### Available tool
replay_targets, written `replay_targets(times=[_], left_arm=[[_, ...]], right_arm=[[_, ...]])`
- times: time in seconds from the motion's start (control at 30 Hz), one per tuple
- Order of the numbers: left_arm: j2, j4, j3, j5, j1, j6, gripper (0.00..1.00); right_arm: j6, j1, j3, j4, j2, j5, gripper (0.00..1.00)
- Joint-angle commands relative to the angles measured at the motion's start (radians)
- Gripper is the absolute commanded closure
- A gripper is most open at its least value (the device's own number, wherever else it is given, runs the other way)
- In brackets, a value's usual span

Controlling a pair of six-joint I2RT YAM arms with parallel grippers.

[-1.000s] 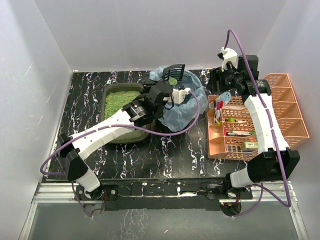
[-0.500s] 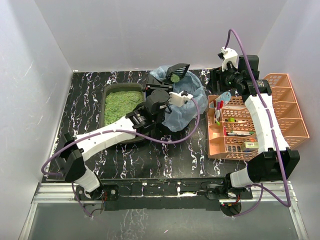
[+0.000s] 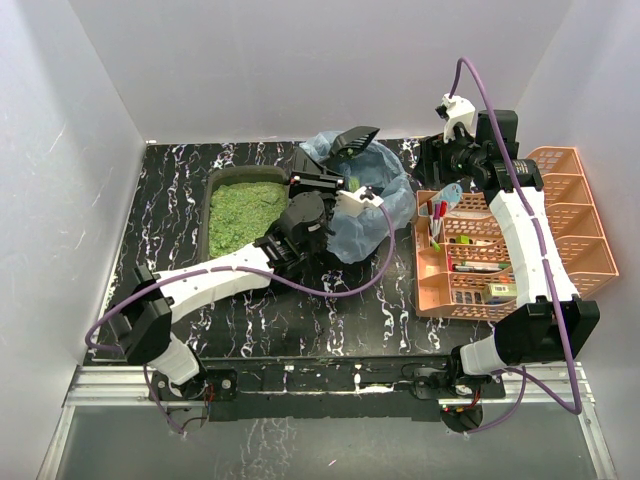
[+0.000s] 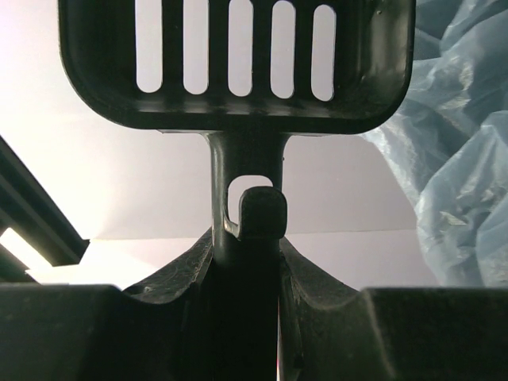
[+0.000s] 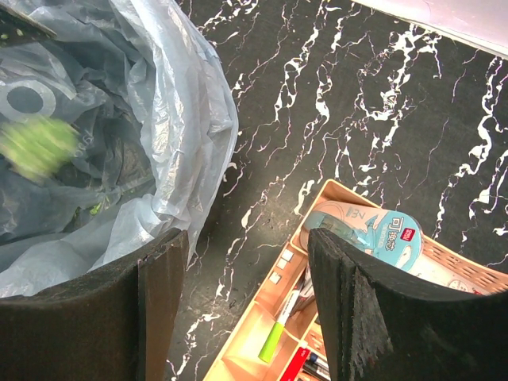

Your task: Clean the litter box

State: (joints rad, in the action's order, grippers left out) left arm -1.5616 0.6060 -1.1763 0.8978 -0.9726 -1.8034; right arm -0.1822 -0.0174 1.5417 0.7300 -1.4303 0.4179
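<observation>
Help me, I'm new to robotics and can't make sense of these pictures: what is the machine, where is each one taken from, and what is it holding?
These are two robot arms bolted at the near edge of a black marbled table. The wide picture comes from a fixed camera above and behind them. The other two come from small cameras on each wrist, which is why dark fingers fill their lower edge. On the table sit a green litter box, a bin lined with a blue bag, and an orange organiser. The left gripper is clamped on the handle of a black slotted scoop, held over the bin. A blurred green clump shows inside the bag. The right gripper is open and empty, between bin and organiser.
</observation>
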Motion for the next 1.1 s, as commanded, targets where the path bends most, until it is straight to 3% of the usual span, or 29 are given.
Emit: replay_targets(times=[0.0,0.3,0.37,0.43,0.5,0.7,0.83,0.9,1.07], left_arm=[[0.067,0.103,-0.006,-0.004,-0.005,-0.02,1.0],[0.075,0.121,-0.019,-0.001,-0.005,0.008,1.0],[0.082,-0.158,-0.144,0.025,-0.005,0.238,1.0],[0.08,-0.621,-0.334,-0.028,0.002,0.591,1.0],[0.076,-0.882,-0.456,-0.095,0.016,0.816,1.0],[0.14,-1.166,-0.477,-0.264,0.099,1.105,1.0],[0.183,-1.383,-0.513,-0.5,0.242,1.361,1.0],[0.226,-1.435,-0.488,-0.644,0.319,1.443,1.0],[0.328,-1.492,-0.329,-0.846,0.491,1.567,1.0]], right_arm=[[0.005,0.005,0.013,-0.068,0.021,0.019,0.33],[0.006,0.005,0.02,-0.067,0.012,0.028,0.33],[0.006,0.005,0.022,-0.065,0.011,0.031,0.33],[0.004,0.005,0.026,-0.064,0.014,0.03,0.33],[-0.003,0.005,0.027,-0.066,0.018,0.032,0.33],[-0.025,0.005,0.052,-0.06,0.008,0.077,0.33],[-0.062,0.005,0.09,-0.036,0.002,0.108,0.33],[-0.075,0.005,0.1,-0.035,0.006,0.118,0.33],[-0.08,0.006,0.115,-0.032,0.008,0.127,0.33]])
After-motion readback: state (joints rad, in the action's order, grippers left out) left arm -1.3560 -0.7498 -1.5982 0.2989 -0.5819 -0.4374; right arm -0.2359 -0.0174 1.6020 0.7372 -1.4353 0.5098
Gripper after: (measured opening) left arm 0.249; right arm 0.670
